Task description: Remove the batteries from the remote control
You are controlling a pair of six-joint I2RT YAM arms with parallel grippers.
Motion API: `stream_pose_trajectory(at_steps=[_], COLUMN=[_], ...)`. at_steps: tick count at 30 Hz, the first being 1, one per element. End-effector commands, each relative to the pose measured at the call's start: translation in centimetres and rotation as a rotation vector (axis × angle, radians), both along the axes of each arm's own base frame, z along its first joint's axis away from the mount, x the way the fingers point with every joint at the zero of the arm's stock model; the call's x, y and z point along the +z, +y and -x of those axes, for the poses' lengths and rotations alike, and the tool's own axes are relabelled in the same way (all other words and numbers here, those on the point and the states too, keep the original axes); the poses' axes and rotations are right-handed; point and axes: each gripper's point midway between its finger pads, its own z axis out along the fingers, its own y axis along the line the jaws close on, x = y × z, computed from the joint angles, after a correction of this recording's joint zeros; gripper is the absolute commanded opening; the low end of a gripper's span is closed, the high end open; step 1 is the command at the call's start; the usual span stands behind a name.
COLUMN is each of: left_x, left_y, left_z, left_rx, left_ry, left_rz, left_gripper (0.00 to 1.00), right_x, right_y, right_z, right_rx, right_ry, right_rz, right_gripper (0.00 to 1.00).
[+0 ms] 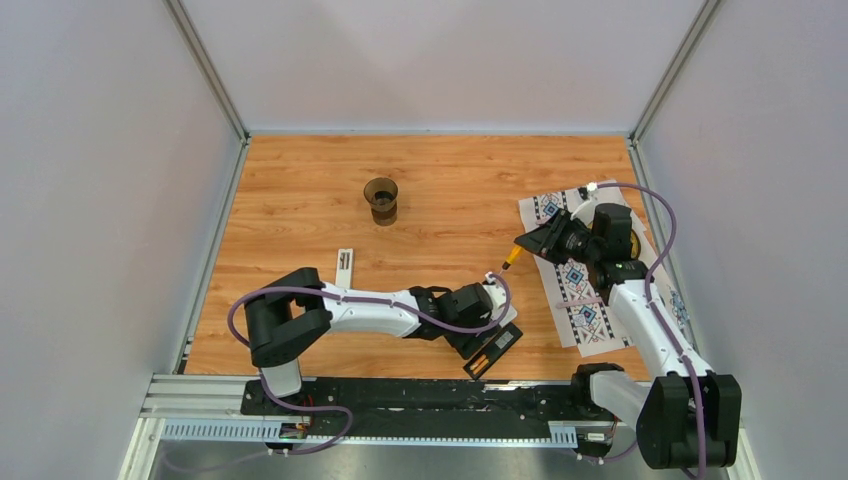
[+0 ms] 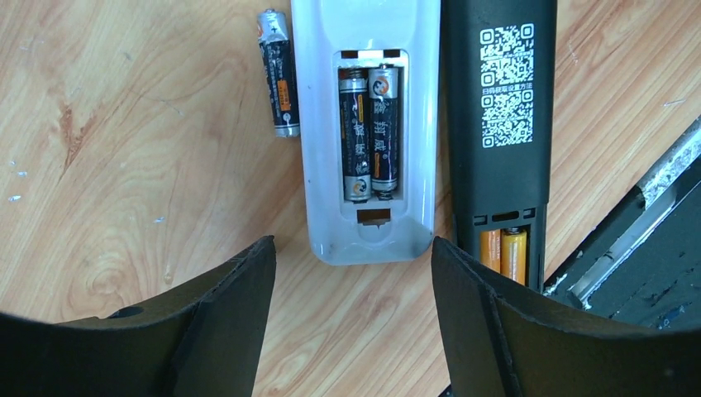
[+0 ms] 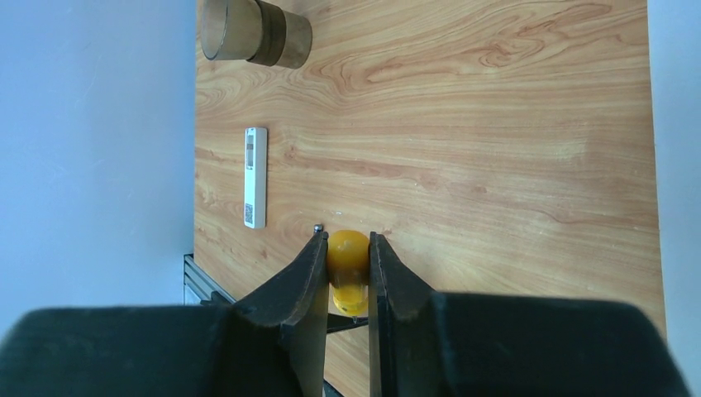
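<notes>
the batteries (image 2: pixel 369 132) in the white remote (image 2: pixel 318 165) sit dead centre above the wide-open left end effector (image 2: pixel 351 248), long axis running straight up the frame

Bright, even, diffuse light fills all three views; shadows on the wood-grain tabletop (image 1: pixel 440 170) are faint and soft. The overhead view is sharp throughout. Each wrist view keeps the far wood crisp, while the black fingers (image 2: pixel 219 331) of the left gripper (image 2: pixel 351 246) and those of the right gripper (image 3: pixel 345 238) blur up close. The white plastic remote (image 2: pixel 318 124) shows a mild sheen.
</notes>
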Motion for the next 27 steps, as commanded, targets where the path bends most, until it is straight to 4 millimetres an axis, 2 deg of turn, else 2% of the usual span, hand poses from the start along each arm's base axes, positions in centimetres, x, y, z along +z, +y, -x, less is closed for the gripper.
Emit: stream_pose_trajectory(at_steps=[1, 7, 12, 15, 19, 23, 26, 27], left_x=[0.8, 0.1, -0.8, -1.0, -1.0, 0.5, 2.8, 4.4], left_y=[-1.7, -1.9, -1.4, -1.4, -1.4, -1.6, -2.1, -2.1], left_z=[-0.2, -0.7, -1.8, -2.1, -2.2, -2.4, -2.6, -2.8], left_rx=[-0.03, -0.018, 0.01, 0.011, 0.011, 0.019, 0.02, 0.029], left_ry=[-0.033, -0.058, -0.106, -0.117, -0.119, -0.14, -0.16, -0.173], left_rz=[0.038, 0.007, -0.068, -0.092, -0.091, -0.06, -0.008, 0.026], left_gripper=[0.75, 0.75, 0.68, 0.55, 0.29, 0.21, 0.16, 0.16], right_x=[1.2, 1.0, 0.9, 0.9, 0.9, 0.8, 1.2, 1.3], right_y=[-0.2, -0.3, -0.4, -0.4, -0.4, -0.4, -0.4, -0.4], right_z=[0.0, 0.0, -0.1, -0.1, -0.1, -0.1, -0.2, -0.2], right_rx=[0.01, 0.003, 0.003, 0.001, 0.002, 0.003, 0.003, 0.005], right_ry=[-0.049, -0.043, -0.041, -0.04, -0.042, -0.037, -0.048, -0.045], right_rz=[0.005, 0.007, 0.009, 0.009, 0.011, 0.008, 0.007, 0.007], right_gripper=[0.0, 0.0, 0.0, 0.0, 0.0, 0.0, 0.0, 0.0])
